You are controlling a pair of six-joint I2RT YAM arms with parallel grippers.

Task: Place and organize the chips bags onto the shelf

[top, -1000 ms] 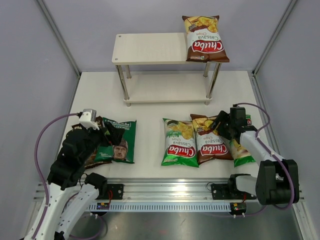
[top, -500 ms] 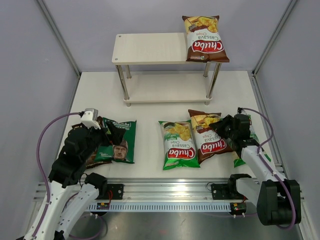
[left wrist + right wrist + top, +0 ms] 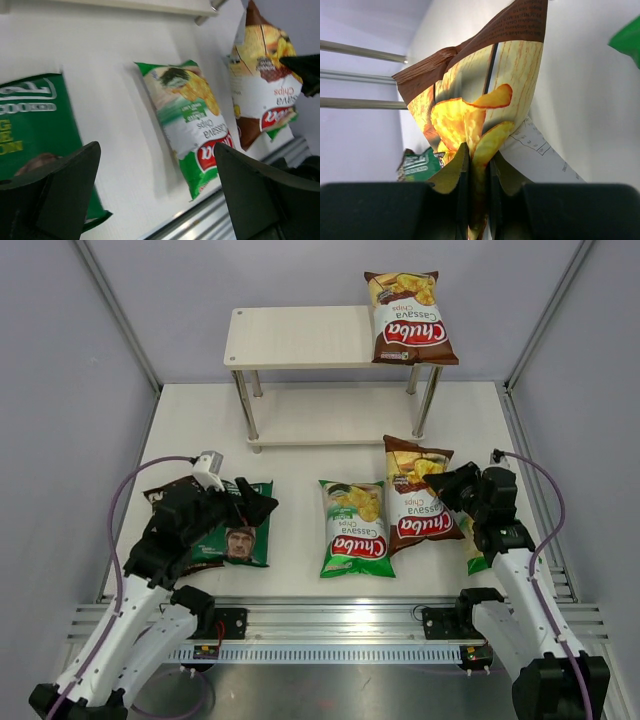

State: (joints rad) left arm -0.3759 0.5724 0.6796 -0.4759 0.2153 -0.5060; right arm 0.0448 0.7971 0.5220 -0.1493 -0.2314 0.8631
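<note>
White tabletop [image 3: 195, 430], pale grey walls: six snack bags, one two-tier cream shelf [image 3: 300, 337].
The right gripper [image 3: 452, 490] is pinched tight on a glossy brown-red "Chuba Cassava Chips" bag [image 3: 420, 502]. A green Chuba bag [image 3: 355, 528] lies beside it, and a second green bag [image 3: 476, 558] lies half-hidden under the arm. The left gripper [image 3: 252, 504] gapes wide and empty over a dark green man's-face bag [image 3: 240, 538] marked "COOKED", which overlaps a dark brown bag [image 3: 165, 496]. The second brown-red Chuba bag [image 3: 408, 318] lies on the right end of the shelf's top board.

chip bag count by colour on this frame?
Brown-red glossy Chuba Cassava bags: 2
Green glossy Chuba Cassava bags: 2
Dark green glossy bag with a man's face: 1
Dark brown glossy bag: 1
Total: 6
</note>
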